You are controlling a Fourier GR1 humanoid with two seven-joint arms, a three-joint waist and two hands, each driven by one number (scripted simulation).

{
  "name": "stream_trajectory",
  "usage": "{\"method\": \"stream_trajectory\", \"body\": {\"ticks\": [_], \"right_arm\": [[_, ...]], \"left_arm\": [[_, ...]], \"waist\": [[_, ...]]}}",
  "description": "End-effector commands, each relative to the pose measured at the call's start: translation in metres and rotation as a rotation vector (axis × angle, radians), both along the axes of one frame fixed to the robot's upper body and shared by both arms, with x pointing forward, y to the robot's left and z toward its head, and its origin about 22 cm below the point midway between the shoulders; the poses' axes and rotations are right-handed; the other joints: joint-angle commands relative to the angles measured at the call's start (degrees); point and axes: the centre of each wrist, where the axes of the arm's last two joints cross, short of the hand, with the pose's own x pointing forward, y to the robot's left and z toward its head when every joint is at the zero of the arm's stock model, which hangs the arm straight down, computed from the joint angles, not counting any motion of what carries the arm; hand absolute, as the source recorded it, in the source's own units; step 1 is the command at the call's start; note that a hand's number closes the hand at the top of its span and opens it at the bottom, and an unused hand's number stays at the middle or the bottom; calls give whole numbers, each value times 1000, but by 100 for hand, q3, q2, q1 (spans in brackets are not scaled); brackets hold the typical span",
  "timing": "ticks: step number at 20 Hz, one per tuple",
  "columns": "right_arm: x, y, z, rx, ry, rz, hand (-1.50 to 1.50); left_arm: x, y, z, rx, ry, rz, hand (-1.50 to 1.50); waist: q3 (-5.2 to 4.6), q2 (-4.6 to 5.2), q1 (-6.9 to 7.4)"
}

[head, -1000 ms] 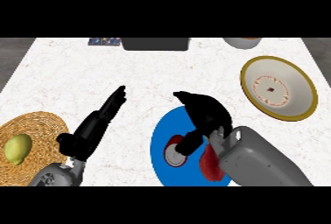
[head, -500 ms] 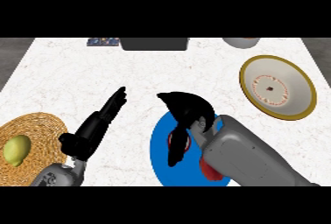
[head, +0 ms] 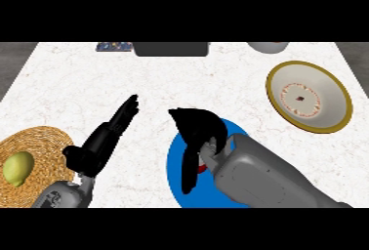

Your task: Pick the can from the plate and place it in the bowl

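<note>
A blue plate (head: 180, 180) lies at the front centre of the counter. Only a red sliver of the can (head: 202, 168) shows on it, tucked against my right wrist. My right hand (head: 198, 128) hangs over the plate's far edge, bent downward, and hides most of the can. Whether it touches the can is hidden. The bowl (head: 310, 96), cream with a gold rim, stands to the right and farther back. My left hand (head: 108, 139) rests open left of the plate, fingers pointing away from me.
A woven mat (head: 39, 146) carrying a green fruit (head: 18, 168) sits at the front left. Along the back edge are a dark box (head: 173, 48), a patterned item (head: 115, 47) and a grey vessel (head: 268, 47).
My right hand and forearm have shifted left and slightly toward me over the plate, covering more of the can. The left hand has stayed still.
</note>
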Motion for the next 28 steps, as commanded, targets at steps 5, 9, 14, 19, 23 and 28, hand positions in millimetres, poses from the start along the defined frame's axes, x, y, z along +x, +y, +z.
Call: {"method": "stream_trajectory", "body": {"ticks": [5,9,14,19,23,28], "right_arm": [[-26,17,-3,-146,-90,-84,-150],[-38,24,-13,-217,-147,-91,-150],[-28,-4,-31,-226,-149,-140,-150],[-7,-13,-50,-236,-119,-158,-150],[-23,-18,-63,-255,-102,-148,-150],[-23,-12,-74,-231,-91,-143,-150]], "left_arm": [[0,7,-7,-3,-7,-4,0],[-5,4,-6,-16,19,-17,0],[-7,8,11,3,0,-11,0],[8,-1,7,0,0,-9,0],[2,-5,14,5,5,-10,0],[7,-16,7,-13,11,-20,0]], "waist": [[2,3,-12],[-1,-8,-4],[5,-4,-1],[4,26,2],[6,11,3],[5,18,1]]}}
